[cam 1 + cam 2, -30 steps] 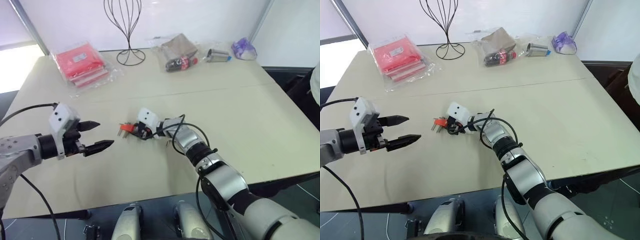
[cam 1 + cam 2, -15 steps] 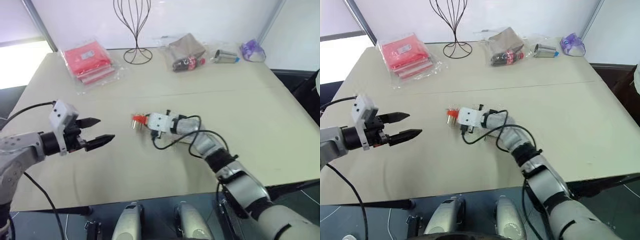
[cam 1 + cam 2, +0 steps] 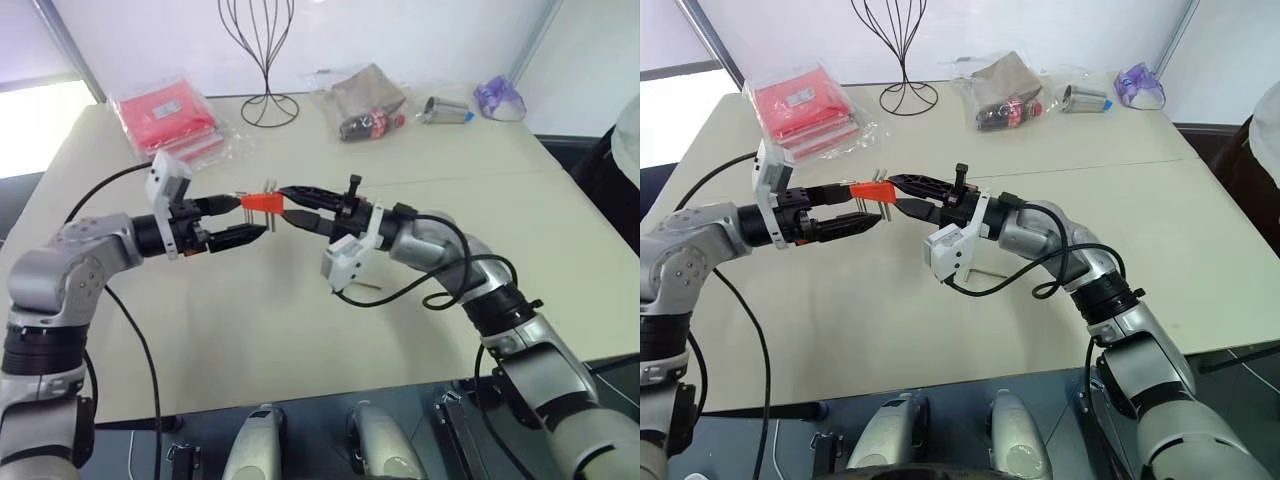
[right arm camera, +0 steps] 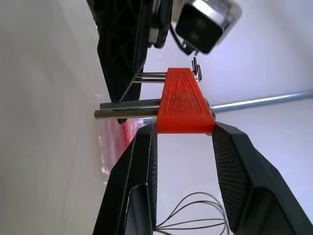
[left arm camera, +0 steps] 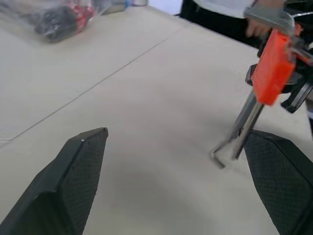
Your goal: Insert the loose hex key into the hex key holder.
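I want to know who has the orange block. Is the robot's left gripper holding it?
No. The right gripper pinches the hex key holder between its fingers, while the left gripper stands open beside it.

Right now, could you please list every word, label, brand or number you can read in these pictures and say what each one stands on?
No text can be read.
Red packets: a white label, too small to read.
Dark bottle in the clear bag: a red label with white marks, too blurred to read.
Hex key holder: plain orange-red plastic with no lettering visible.
Metal can: no legible print.
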Motion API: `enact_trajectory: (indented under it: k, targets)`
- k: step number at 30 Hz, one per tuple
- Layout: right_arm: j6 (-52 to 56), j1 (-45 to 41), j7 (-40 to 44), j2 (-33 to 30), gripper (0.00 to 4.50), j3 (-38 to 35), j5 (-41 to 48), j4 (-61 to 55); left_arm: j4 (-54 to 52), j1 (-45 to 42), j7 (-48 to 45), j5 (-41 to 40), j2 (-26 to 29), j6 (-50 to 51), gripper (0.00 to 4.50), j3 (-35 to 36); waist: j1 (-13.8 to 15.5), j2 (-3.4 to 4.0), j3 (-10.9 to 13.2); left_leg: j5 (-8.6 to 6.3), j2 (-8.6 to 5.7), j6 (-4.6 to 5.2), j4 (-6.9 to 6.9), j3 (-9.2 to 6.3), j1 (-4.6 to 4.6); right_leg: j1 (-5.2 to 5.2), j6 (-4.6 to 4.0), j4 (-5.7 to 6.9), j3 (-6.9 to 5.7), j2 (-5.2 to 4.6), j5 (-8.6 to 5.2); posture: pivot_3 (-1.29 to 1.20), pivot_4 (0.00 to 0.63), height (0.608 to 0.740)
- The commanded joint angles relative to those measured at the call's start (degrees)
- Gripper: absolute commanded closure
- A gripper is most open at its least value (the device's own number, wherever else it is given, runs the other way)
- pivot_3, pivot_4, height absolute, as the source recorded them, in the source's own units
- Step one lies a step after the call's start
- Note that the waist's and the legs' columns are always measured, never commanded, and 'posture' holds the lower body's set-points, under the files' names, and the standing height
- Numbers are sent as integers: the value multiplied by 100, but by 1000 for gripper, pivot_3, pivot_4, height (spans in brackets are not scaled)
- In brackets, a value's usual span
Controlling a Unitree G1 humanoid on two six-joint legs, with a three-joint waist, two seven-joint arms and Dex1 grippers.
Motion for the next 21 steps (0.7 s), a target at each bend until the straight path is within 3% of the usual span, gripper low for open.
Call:
enact_trajectory:
  k: [1, 21]
  targets:
    - [-295, -179, -103, -74, 3444, -133, 82, -82, -58, -302, -232, -143, -24, 87, 0, -58, 1, -3, 2, 0, 1, 0, 1, 0, 0, 0, 0, 0, 0, -1, 0, 0, 150, 740]
    - [-517, -291, 160, -115, 3444, -52, 167, 177, -524, -354, -122, -787, -130, 528, 0, 268, 7, -4, 3, 1, 4, 0, 6, -3, 0, 4, 0, 2, 0, -3, 0, 0, 150, 740]
